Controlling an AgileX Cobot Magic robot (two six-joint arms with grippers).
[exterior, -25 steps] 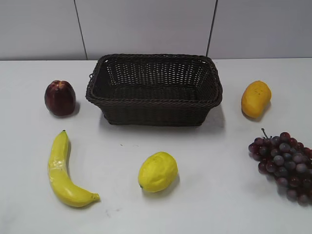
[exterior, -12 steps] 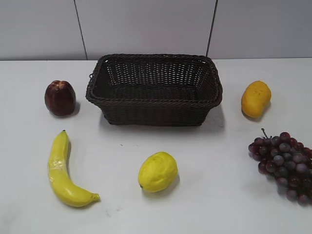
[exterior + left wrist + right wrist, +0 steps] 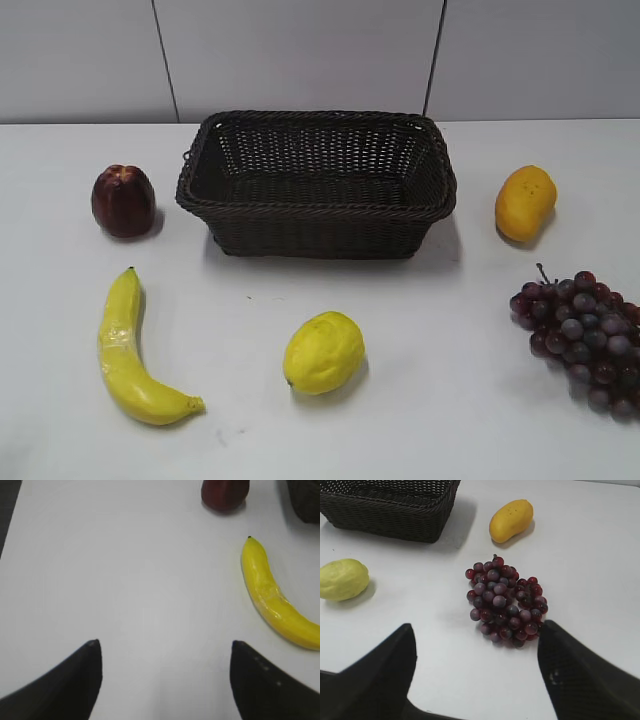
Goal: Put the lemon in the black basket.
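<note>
Lemon, bright yellow and dimpled, rests on the white table in front of the large dark woven wicker basket, well apart from it. My left gripper hangs spread over bare table beside the curved yellow banana. My right gripper hangs spread above the dark red grape bunch.

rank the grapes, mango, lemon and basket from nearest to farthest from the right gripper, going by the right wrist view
1. grapes, just ahead of the right gripper
2. lemon, ahead to the left
3. mango, beyond the grapes
4. black basket, far left corner
</note>
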